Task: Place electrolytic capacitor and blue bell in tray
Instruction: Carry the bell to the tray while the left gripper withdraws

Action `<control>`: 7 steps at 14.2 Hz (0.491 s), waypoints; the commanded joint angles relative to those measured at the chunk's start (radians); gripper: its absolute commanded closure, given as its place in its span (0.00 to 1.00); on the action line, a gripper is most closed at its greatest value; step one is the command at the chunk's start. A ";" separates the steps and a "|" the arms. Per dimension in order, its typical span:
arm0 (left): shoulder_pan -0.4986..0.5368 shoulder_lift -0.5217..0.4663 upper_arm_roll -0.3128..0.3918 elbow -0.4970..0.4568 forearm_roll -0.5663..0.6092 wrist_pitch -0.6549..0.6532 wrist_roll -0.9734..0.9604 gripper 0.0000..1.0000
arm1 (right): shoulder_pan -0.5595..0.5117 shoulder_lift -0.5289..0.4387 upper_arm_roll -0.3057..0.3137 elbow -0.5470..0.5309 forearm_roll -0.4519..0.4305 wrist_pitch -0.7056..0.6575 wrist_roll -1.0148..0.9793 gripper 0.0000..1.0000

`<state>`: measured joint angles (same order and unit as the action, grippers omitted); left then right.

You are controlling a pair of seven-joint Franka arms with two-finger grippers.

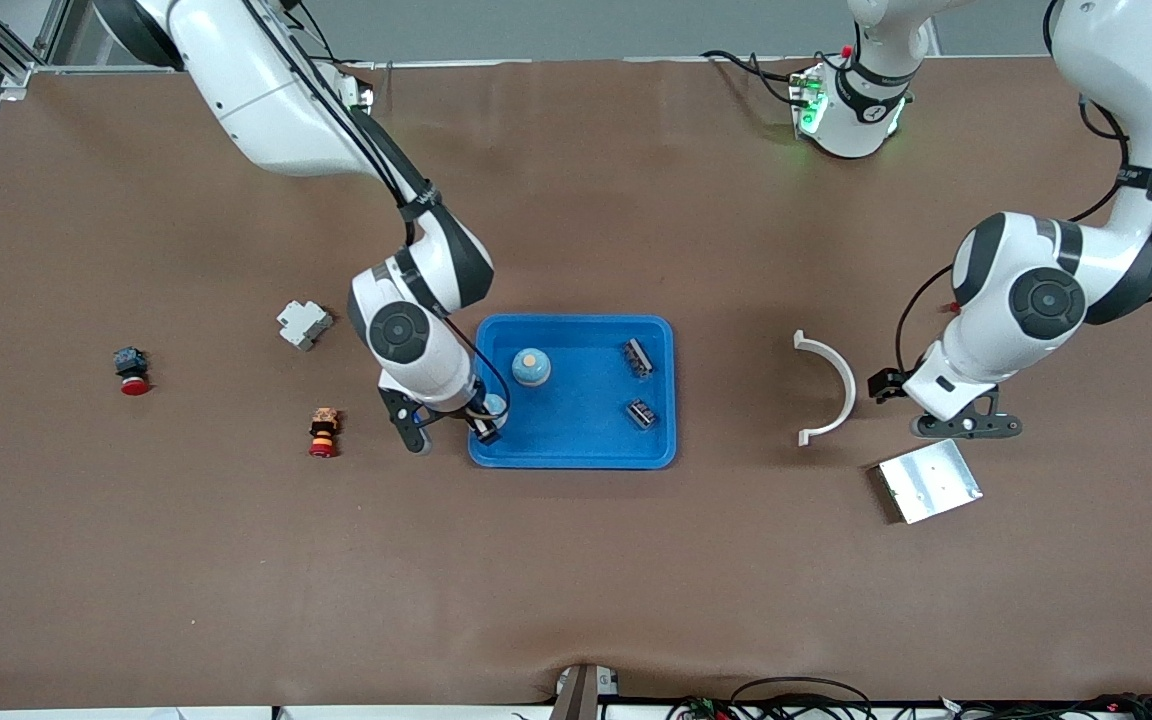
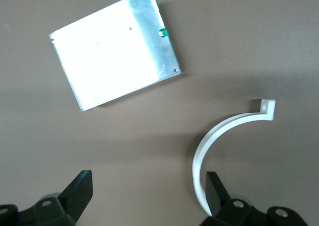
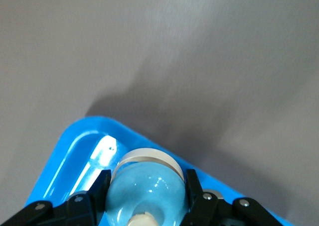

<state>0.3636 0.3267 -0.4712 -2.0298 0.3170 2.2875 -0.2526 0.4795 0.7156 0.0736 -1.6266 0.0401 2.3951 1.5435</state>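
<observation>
The bright-blue tray (image 1: 576, 440) lies mid-table. My right gripper (image 1: 489, 415) is over the tray's corner nearest the front camera, toward the right arm's end. It is shut on a light-blue bell (image 1: 496, 405) with a white base. In the right wrist view the fingers (image 3: 102, 183) press both sides of this bell (image 3: 149, 181) above the tray's rim (image 3: 75, 141). A second blue bell (image 1: 530, 367) stands in the tray. Two small dark components (image 1: 637, 357) (image 1: 641, 413) lie in the tray; I cannot tell whether either is the capacitor. My left gripper (image 1: 966, 425) is open and empty over bare table.
A white curved piece (image 1: 802, 343) and a silver metal plate (image 1: 929, 480) lie by the left gripper, also in the left wrist view (image 2: 209, 146) (image 2: 114, 54). A grey block (image 1: 302, 323), a red-capped button (image 1: 131, 370) and an orange-red button (image 1: 323, 432) lie toward the right arm's end.
</observation>
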 commanded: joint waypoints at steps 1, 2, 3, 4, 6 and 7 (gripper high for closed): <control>0.023 -0.078 -0.018 -0.018 -0.001 -0.068 0.032 0.00 | 0.031 0.067 -0.014 0.122 -0.015 -0.080 0.069 1.00; 0.032 -0.096 -0.017 -0.017 -0.021 -0.085 0.047 0.00 | 0.034 0.074 -0.014 0.137 -0.022 -0.089 0.085 1.00; 0.046 -0.115 -0.018 -0.017 -0.054 -0.103 0.093 0.00 | 0.040 0.077 -0.012 0.140 -0.023 -0.090 0.098 1.00; 0.067 -0.139 -0.017 -0.018 -0.090 -0.120 0.158 0.00 | 0.048 0.082 -0.014 0.143 -0.023 -0.090 0.099 1.00; 0.081 -0.207 -0.015 -0.020 -0.166 -0.190 0.236 0.00 | 0.059 0.094 -0.014 0.151 -0.028 -0.088 0.130 1.00; 0.083 -0.233 -0.014 -0.020 -0.188 -0.209 0.237 0.00 | 0.065 0.108 -0.015 0.165 -0.048 -0.088 0.153 1.00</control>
<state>0.4292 0.1803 -0.4750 -2.0269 0.1850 2.1300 -0.0584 0.5227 0.7870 0.0703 -1.5164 0.0290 2.3247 1.6378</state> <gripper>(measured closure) 0.000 0.348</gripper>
